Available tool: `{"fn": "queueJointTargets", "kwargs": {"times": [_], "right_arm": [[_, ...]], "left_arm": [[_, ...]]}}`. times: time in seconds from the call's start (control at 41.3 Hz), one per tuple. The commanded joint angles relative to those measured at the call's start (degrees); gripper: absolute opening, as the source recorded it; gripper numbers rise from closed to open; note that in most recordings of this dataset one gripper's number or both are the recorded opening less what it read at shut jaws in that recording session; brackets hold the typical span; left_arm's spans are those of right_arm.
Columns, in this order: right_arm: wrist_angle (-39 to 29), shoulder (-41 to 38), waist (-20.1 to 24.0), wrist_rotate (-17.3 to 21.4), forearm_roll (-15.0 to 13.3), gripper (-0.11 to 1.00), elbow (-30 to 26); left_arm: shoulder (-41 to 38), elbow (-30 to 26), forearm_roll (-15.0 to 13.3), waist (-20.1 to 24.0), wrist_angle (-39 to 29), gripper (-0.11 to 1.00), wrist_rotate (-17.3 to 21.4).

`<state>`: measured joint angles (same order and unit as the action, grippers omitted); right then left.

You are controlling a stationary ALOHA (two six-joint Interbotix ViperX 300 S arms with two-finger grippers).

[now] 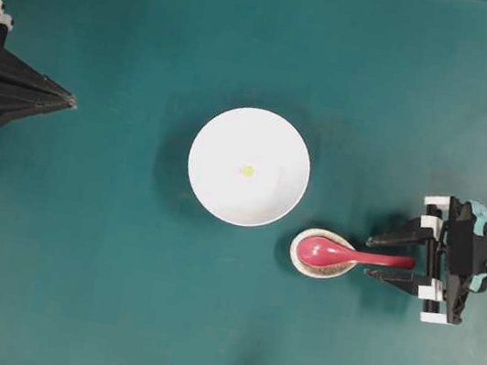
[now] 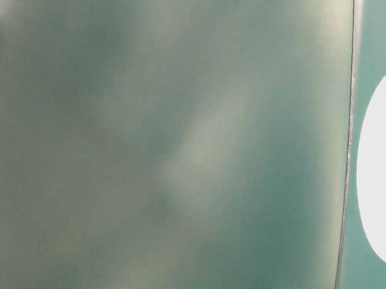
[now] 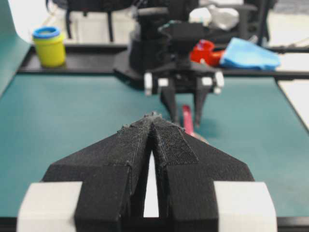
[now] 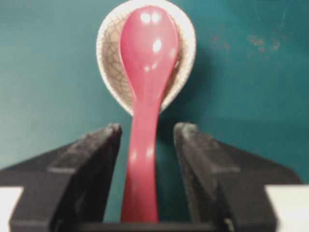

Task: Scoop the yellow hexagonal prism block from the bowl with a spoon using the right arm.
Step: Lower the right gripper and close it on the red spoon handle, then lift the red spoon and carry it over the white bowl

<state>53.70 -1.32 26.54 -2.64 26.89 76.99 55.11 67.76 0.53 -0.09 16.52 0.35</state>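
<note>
The tiny yellow hexagonal prism block lies near the middle of the white bowl at the table's centre. The red-pink spoon rests with its scoop in a small speckled spoon rest, handle pointing right. My right gripper is open, and its jaws straddle the spoon's handle with teal table showing on both sides. The left gripper sits at the far left, shut and holding nothing.
In the left wrist view a yellow pot with a blue lid, a red object and a blue cloth sit beyond the table's far edge. The table-level view is blurred, with only a white shape at its right.
</note>
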Motion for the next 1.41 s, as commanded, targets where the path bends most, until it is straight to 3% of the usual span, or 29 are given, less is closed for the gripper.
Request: {"fn": "queueJointTargets", "kwargs": {"times": [0.0, 0.388, 0.776, 1.018, 1.212, 1.381], "right_arm": [[0.2, 0.4, 0.3, -0.1, -0.1, 0.55, -0.5], [0.4, 0.5, 0.3, -0.4, -0.2, 0.41, -0.6], [0.4, 0.5, 0.3, -0.4, -0.1, 0.38, -0.6], [0.3, 0.7, 0.3, -0.4, -0.1, 0.24, -0.6], [-1.2, 4.0, 0.0, -0.4, 0.1, 0.23, -1.1], [-7.2, 10.3, -1.5, -0.4, 0.1, 0.23, -2.3]], "left_arm": [[-0.5, -1.4, 0.1, 0.0, 0.3, 0.00, 0.1], [-0.5, -1.4, 0.1, 0.0, 0.3, 0.00, 0.1], [-0.5, -1.4, 0.1, 0.0, 0.4, 0.00, 0.1], [-0.5, -1.3, 0.1, 0.0, 0.0, 0.00, 0.1], [-0.5, -1.4, 0.1, 0.0, -0.4, 0.00, 0.1], [-0.5, -1.5, 0.1, 0.0, -0.4, 0.00, 0.1]]}}
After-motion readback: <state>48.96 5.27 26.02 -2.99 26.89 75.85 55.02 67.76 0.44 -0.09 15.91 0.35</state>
